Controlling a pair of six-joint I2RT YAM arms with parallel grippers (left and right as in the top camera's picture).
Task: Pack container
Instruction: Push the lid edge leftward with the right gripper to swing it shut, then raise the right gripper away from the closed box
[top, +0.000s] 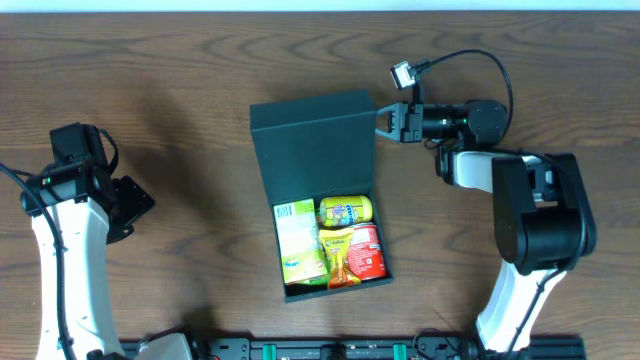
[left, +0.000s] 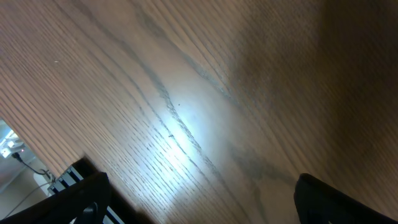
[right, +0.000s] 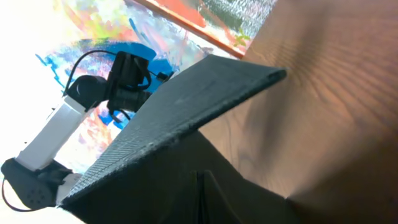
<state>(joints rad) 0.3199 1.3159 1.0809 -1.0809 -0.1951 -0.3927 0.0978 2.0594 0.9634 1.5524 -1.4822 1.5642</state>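
The dark teal container (top: 335, 289) sits at the table's middle with its flap lid (top: 315, 150) swung back and tilted up. Inside lie a green packet (top: 298, 240), a yellow packet (top: 345, 209) and a red packet (top: 366, 250). My right gripper (top: 383, 122) is shut, its tips at the lid's right edge. In the right wrist view the lid (right: 186, 106) slants over my pressed-together right gripper (right: 198, 177); nothing shows between the fingers. My left gripper (top: 128, 205) hangs open over bare wood at the far left, its fingers (left: 81, 199) wide apart around nothing.
The wooden table (top: 180, 80) stretches around the box. A black rail (top: 330, 350) runs along the front edge. The right arm's white and black body (top: 530, 220) stands right of the container, the left arm (top: 70, 250) at the left edge.
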